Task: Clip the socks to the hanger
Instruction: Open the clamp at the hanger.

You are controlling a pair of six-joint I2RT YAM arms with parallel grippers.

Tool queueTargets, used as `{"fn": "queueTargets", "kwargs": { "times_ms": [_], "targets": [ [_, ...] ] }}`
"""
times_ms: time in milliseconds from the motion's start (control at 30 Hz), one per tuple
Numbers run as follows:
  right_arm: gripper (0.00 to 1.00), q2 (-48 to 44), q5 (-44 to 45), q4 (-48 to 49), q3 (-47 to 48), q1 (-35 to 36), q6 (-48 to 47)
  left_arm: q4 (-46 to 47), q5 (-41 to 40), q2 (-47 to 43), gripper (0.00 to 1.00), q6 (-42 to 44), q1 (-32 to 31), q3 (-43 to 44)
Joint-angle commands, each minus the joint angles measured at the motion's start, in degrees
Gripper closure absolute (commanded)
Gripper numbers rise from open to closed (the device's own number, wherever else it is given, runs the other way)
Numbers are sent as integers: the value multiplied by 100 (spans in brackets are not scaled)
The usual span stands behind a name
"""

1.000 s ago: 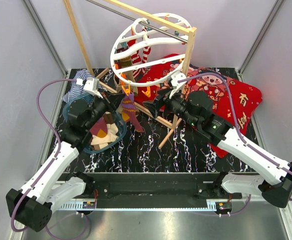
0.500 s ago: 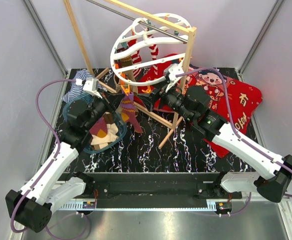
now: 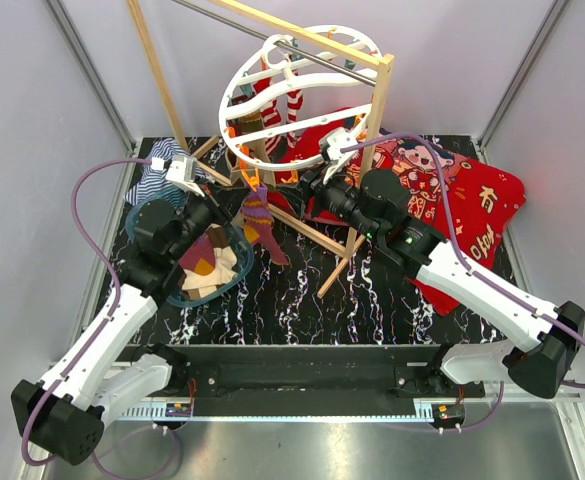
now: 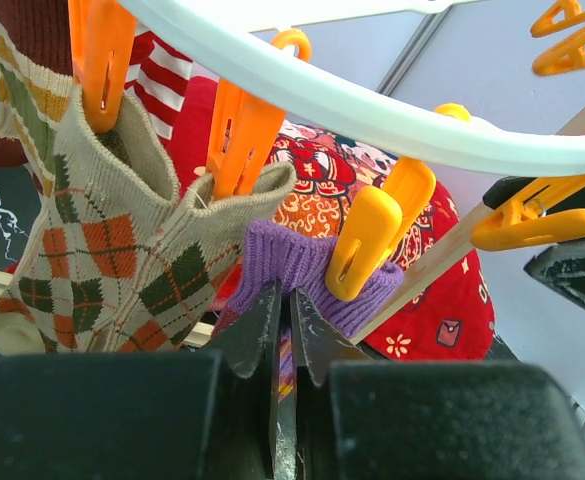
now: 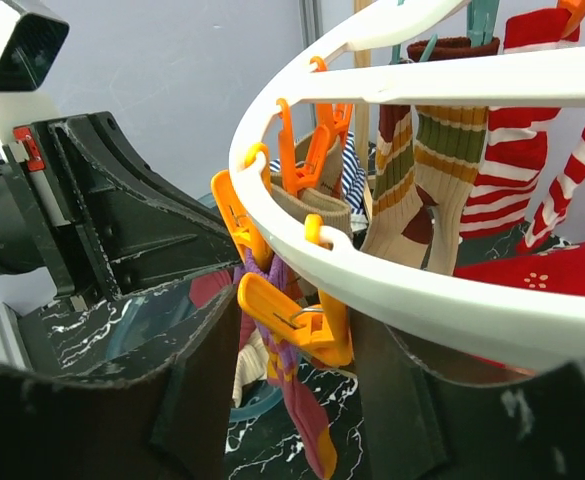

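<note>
Currently: a blue basin (image 3: 162,290) sits at 9 o'clock on the table (image 3: 302,290). It holds a pile of socks (image 3: 212,262) in brown, orange and cream; count unreadable.

The hanger (image 5: 422,295) hangs at 12 o'clock, above the table's far edge. An argyle sock (image 4: 102,250) is clipped to its rim. A red-white striped sock (image 5: 517,170) hangs further round the ring.

The left gripper (image 4: 284,300) is pinched tight on the cuff of a purple sock (image 4: 292,262). It holds the cuff up just under the rim, at 1 o'clock from the basin.

The right gripper (image 5: 297,335) is at 3 o'clock from the purple sock. Its jaws are half closed onto an orange clip (image 5: 282,305), and both pads appear to touch it.

A red blanket (image 3: 472,215) lies at 2 o'clock.
</note>
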Motion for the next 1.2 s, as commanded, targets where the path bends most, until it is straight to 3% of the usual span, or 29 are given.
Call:
{"fn": "queueTargets", "kwargs": {
  "times_ms": [0, 267, 633, 767, 933, 1167],
  "targets": [
    [48, -19, 62, 192, 340, -28, 18, 102, 42, -112, 91, 48, 26, 173],
    [72, -10, 159, 166, 376, -28, 440, 14, 69, -366, 87, 285, 18, 182],
    [92, -37, 352, 175, 244, -28, 1230, -65, 86, -762, 62, 619, 17, 42],
    [97, -63, 370, 166, 209, -28, 1564, 58, 411, -894, 48, 742, 17, -20],
    [100, -116, 449, 131, 156, -28, 1951, 312, 719, -1035, 40, 953, -175, -108],
    [100, -107, 484, 26, 103, -28, 2417, 375, 544, -930, 37, 1279, -712, -29]
  ]
}}
